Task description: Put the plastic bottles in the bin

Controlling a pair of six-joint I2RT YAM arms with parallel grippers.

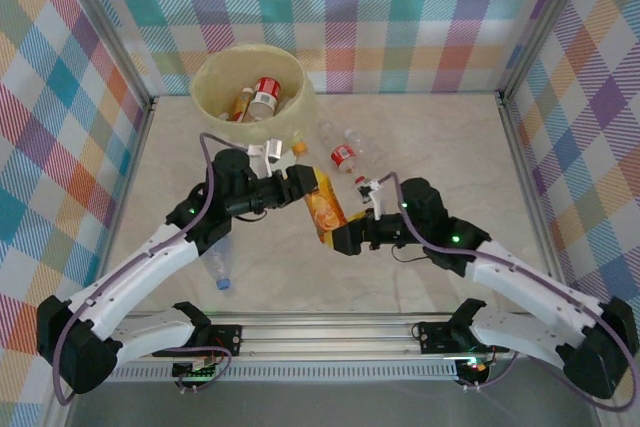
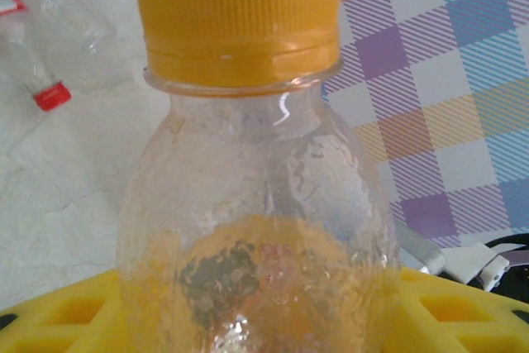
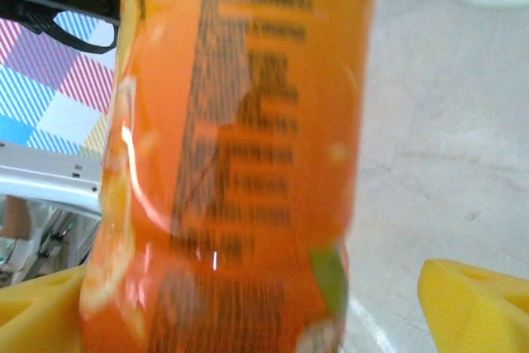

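An orange-labelled bottle [image 1: 326, 209] with an orange cap [image 1: 299, 148] hangs tilted over the middle of the table. My left gripper [image 1: 293, 187] holds its clear upper part [image 2: 256, 229], with yellow pads [image 2: 66, 316] against both sides. My right gripper [image 1: 346, 237] stands open around the bottle's lower end [image 3: 240, 163]; one pad [image 3: 475, 303] is clear of the label. The pale-yellow bin [image 1: 212, 99] stands at the back left with several bottles [image 1: 265, 95] inside. More clear bottles [image 1: 343, 156] lie right of the bin, and one with a blue cap [image 1: 221, 267] lies front left.
Checked walls and metal rails [image 1: 528, 162] enclose the table on three sides. A clear bottle with a red cap [image 2: 51, 97] lies on the marble surface beyond the held bottle. Open tabletop stretches along the right side [image 1: 470, 147].
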